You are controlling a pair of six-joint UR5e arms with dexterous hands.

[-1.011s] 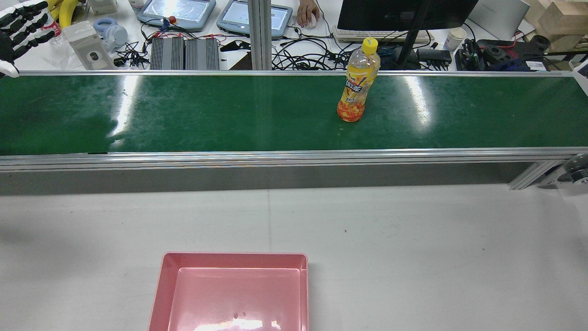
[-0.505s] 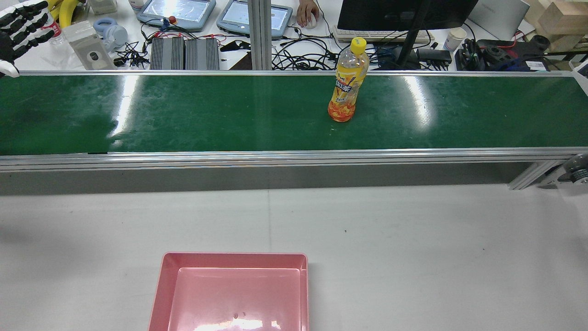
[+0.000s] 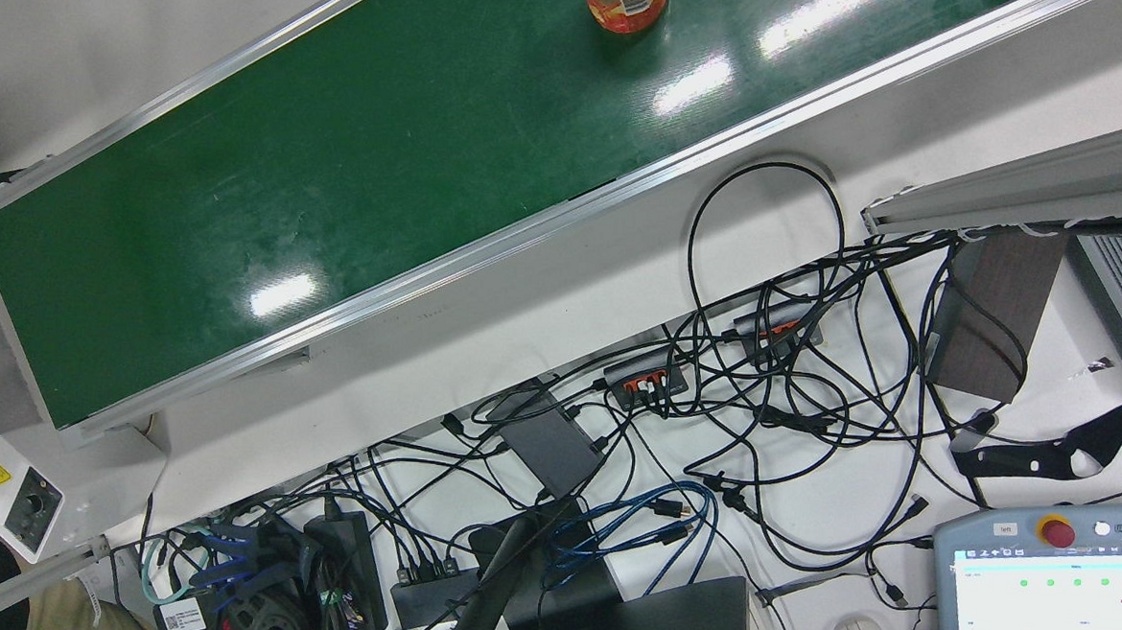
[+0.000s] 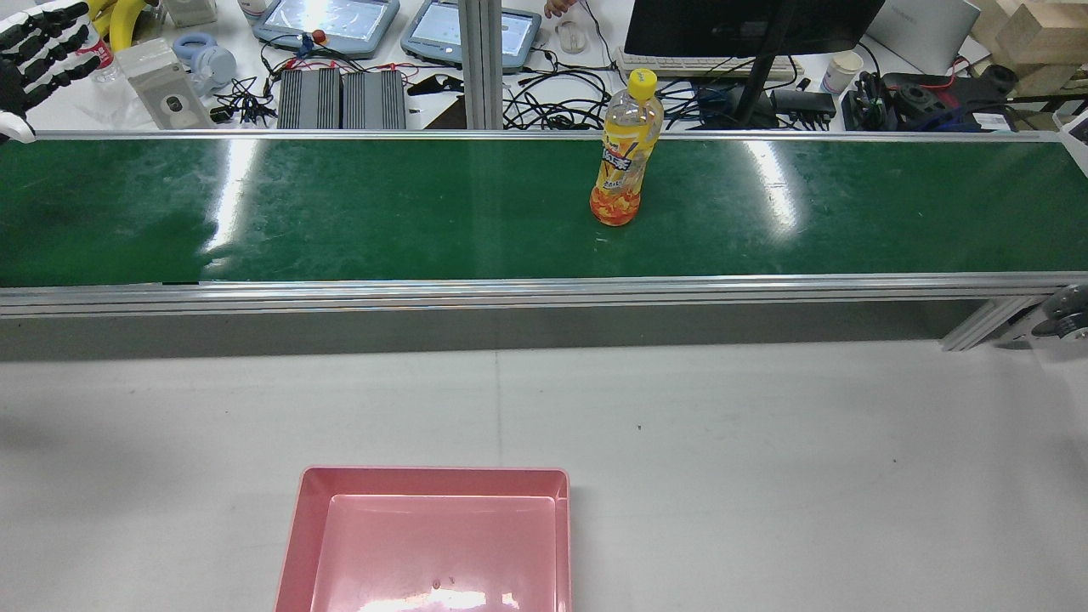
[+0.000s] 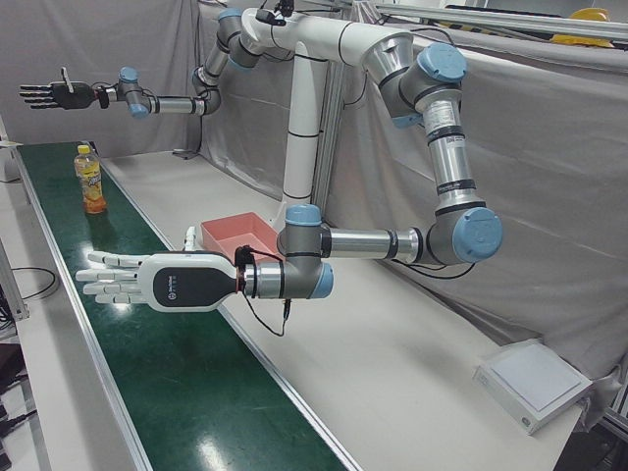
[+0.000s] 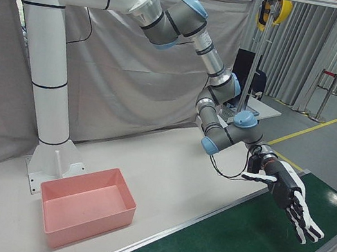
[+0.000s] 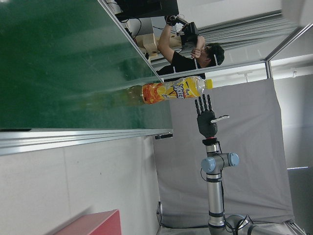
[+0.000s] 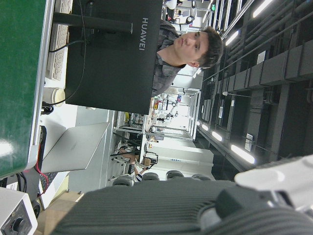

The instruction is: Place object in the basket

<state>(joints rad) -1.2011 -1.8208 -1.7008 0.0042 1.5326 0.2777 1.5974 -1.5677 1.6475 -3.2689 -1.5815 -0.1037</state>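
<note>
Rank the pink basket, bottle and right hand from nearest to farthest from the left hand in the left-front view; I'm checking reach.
From the left hand:
1. Pink basket, just behind its arm on the table.
2. Bottle, upright farther down the belt.
3. Right hand, raised beyond the bottle.

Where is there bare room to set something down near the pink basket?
The grey table is bare between the conveyor belt and the pink basket, which is empty too. The belt carries only the bottle. The desk beyond the belt is crowded with cables.
</note>
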